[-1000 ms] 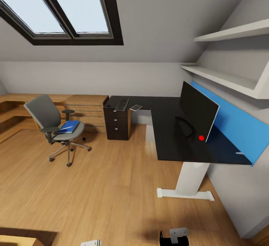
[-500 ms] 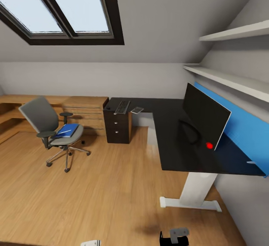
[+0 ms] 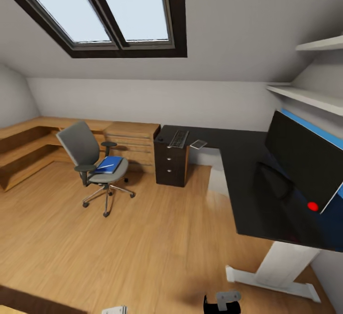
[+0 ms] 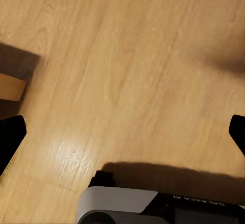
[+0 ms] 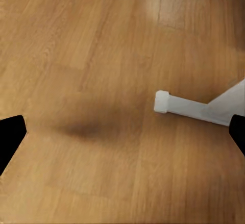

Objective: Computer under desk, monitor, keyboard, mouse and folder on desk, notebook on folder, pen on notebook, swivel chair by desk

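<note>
The grey swivel chair (image 3: 90, 154) stands on the wood floor left of the desk (image 3: 247, 185), apart from it. On its seat lies the blue folder (image 3: 108, 165) with the whitish pen (image 3: 105, 166) across it. On the desk's far wing lie the keyboard (image 3: 178, 138) and, beside it, the grey notebook (image 3: 198, 144). The monitor (image 3: 305, 161) stands on the near wing at the right. The mouse is too small to make out and the computer is out of view. My left gripper (image 4: 122, 134) and right gripper (image 5: 122, 134) hang open over bare floor, holding nothing.
Light wood cabinets (image 3: 131, 137) and low wooden steps (image 3: 24, 147) line the far wall. Wall shelves (image 3: 309, 96) hang above the desk. The desk's white foot (image 3: 281, 268) rests on the floor near my right gripper, seen as the desk's white foot (image 5: 189, 106). A skylight (image 3: 109, 9) is overhead.
The whole head view has shifted: the camera moved closer to the desk and turned, so the monitor sits nearer the right edge. Chair, folder and desk items have not moved.
</note>
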Motion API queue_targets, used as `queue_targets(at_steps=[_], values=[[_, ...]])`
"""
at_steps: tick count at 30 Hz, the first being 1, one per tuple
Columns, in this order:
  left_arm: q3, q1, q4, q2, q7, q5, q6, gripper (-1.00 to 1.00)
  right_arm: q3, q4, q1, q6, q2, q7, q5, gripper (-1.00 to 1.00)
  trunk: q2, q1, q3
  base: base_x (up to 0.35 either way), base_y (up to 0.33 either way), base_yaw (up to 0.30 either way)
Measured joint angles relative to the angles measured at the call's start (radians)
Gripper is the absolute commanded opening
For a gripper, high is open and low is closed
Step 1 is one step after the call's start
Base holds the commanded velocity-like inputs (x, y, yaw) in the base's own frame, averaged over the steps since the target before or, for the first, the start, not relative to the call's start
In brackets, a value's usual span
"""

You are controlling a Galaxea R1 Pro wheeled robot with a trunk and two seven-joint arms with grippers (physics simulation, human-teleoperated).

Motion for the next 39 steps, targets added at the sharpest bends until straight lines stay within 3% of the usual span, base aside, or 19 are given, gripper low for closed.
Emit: queue_targets(at_steps=[13,39], values=[[0.000,0.000,0.000,0.000,-0.004,0.000,0.002,1.00,0.000,0.000,0.000,0.001,0.000,0.001,0.003,1.00,0.000,0.000,0.000,0.258,0.230,0.083],[-0.001,0.000,0.000,-0.001,-0.005,0.000,0.004,1.00,0.000,0.000,0.000,0.001,0.000,0.000,0.002,1.00,0.000,0.000,0.013,0.297,0.161,-0.235]])
